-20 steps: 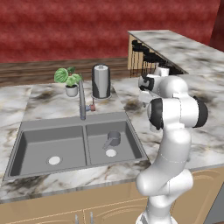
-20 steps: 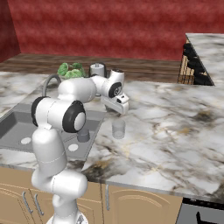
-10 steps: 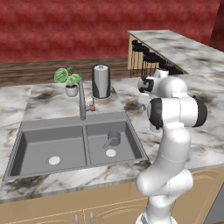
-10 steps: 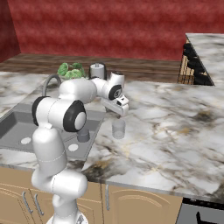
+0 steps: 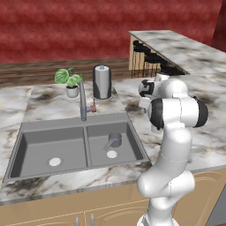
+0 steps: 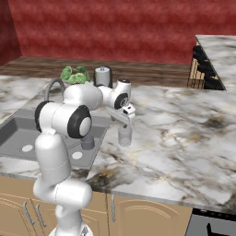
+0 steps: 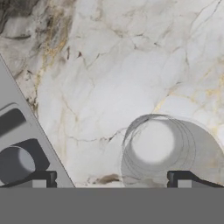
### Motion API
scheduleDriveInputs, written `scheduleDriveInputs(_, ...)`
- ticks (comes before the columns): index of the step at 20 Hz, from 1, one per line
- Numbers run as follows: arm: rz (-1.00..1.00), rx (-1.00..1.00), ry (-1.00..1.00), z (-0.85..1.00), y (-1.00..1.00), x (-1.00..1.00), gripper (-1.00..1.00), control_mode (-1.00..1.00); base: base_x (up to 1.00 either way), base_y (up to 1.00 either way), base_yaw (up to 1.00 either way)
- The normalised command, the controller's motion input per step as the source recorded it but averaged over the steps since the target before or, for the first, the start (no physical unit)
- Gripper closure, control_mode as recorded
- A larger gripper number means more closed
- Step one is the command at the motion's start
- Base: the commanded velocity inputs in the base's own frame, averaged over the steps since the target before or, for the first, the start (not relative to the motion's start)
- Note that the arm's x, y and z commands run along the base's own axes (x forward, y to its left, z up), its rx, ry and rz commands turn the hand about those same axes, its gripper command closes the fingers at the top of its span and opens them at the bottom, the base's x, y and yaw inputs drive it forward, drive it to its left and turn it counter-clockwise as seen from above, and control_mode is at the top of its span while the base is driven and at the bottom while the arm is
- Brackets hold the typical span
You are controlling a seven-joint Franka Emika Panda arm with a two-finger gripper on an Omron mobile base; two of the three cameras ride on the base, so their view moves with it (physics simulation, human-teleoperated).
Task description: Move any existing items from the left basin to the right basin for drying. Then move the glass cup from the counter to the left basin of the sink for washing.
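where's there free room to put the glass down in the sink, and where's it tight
The left basin is bare but for its drain, between the sink's left wall and the centre divider. The right basin is tighter: the grey cup stands there beside the drain. The counter behind is crowded by the tap, plant and steel canister.

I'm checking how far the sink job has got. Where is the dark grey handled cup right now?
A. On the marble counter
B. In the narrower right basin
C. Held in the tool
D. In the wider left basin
B: the grey cup stands in the narrower right basin, near its white drain.
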Motion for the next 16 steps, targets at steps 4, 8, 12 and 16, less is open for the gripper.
scheduleDriveInputs(4, 0.00, 0.00, 0.00, -0.18, 0.00, 0.00, -1.00, -1.00, 0.00, 0.00, 0.00)
scheduleDriveInputs(8, 0.00, 0.00, 0.00, -0.18, 0.00, 0.00, -1.00, -1.00, 0.00, 0.00, 0.00)
scheduleDriveInputs(12, 0.00, 0.00, 0.00, -0.16, 0.00, 0.00, -1.00, -1.00, 0.00, 0.00, 0.00)
scheduleDriveInputs(16, 0.00, 0.00, 0.00, -0.15, 0.00, 0.00, -1.00, -1.00, 0.00, 0.00, 0.00)
